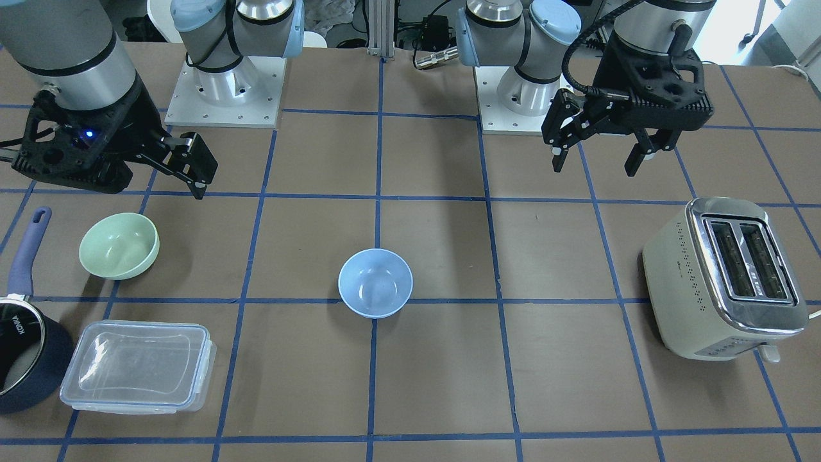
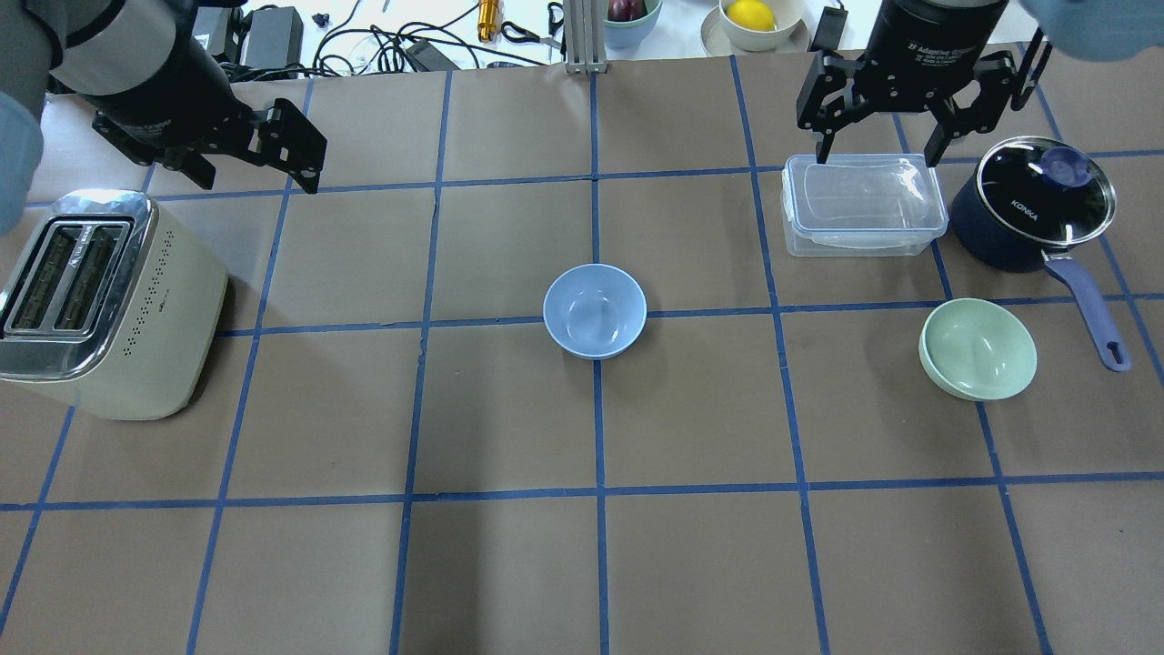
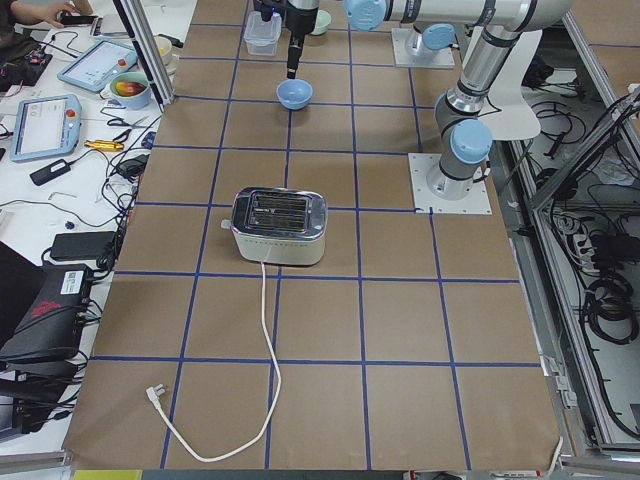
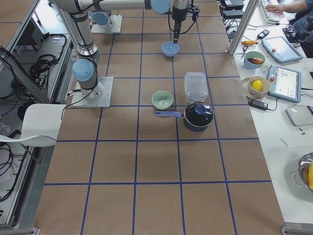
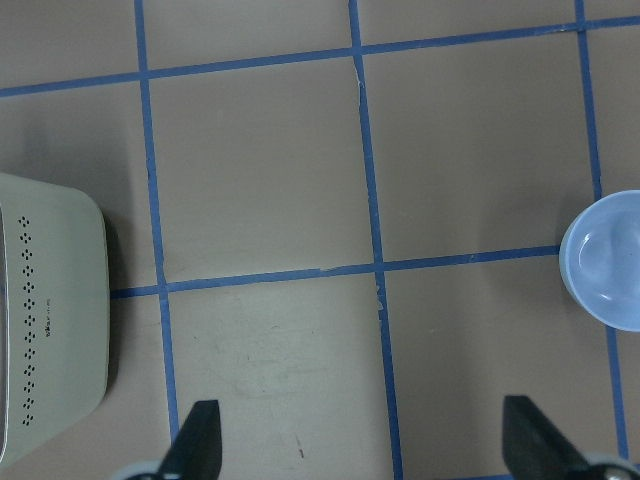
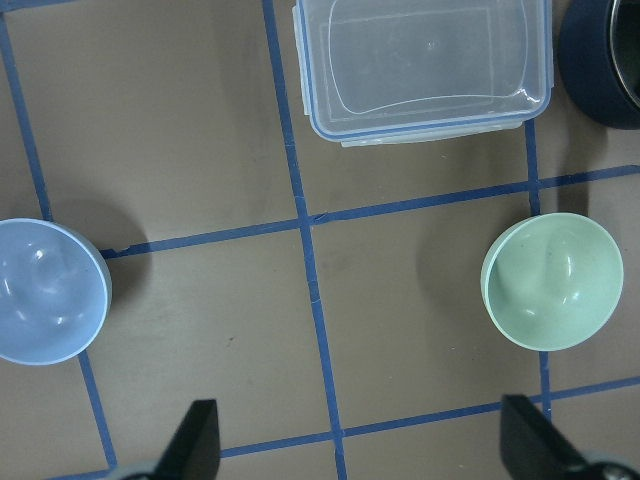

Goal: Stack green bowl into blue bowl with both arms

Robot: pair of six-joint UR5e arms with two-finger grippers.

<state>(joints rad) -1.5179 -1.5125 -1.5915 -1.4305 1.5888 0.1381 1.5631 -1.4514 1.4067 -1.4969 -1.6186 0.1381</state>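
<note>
The green bowl (image 1: 119,245) sits upright on the table on my right side, next to the saucepan; it also shows in the overhead view (image 2: 978,349) and the right wrist view (image 6: 552,282). The blue bowl (image 1: 375,283) stands empty at the table's middle (image 2: 595,310), and shows at the edge of the left wrist view (image 5: 610,260). My right gripper (image 2: 879,150) hangs open and empty above the table between the two bowls, well off the green bowl. My left gripper (image 1: 595,165) is open and empty, high beside the toaster, far from both bowls.
A cream toaster (image 2: 100,305) stands on my left side. A clear lidded container (image 2: 862,204) and a dark navy saucepan (image 2: 1032,209) with a long handle sit beyond the green bowl. Bowls with fruit stand past the table's far edge.
</note>
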